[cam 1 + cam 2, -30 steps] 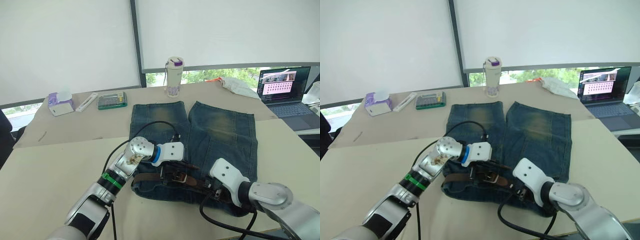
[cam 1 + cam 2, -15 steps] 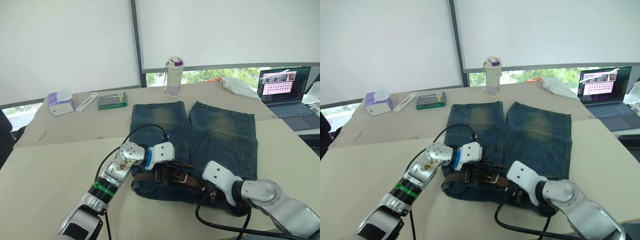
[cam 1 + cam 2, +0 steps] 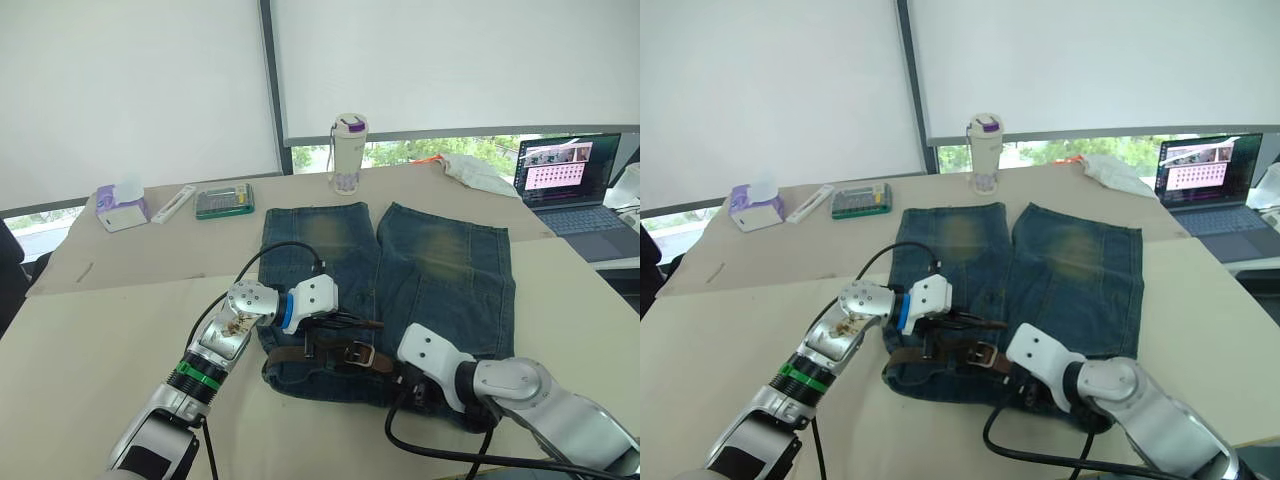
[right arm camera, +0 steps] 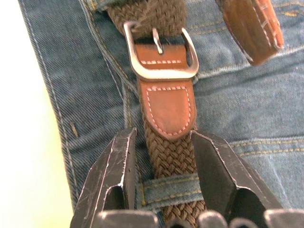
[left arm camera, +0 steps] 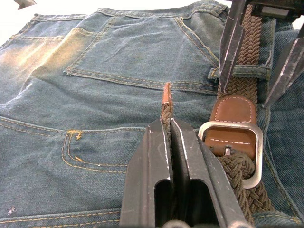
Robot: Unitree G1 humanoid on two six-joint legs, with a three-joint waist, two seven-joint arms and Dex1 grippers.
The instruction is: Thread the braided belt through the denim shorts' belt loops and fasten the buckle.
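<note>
The left hand (image 5: 167, 142) reached across the denim shorts (image 3: 440, 260) on the surface (image 3: 100, 340), pinching the braided belt (image 5: 240, 61) tail. The right hand (image 4: 161, 161) straddled the belt wide below the buckle (image 4: 160, 51); its fingertips were hidden in the eye views.

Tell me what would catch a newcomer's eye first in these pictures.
The denim shorts lie flat on the table, with the braided belt along the waistband at the near edge. The left gripper is shut on the belt's tail beside the silver buckle, while the right gripper stands open astride the strap by a belt loop. Behind, a bottle and a laptop.
</note>
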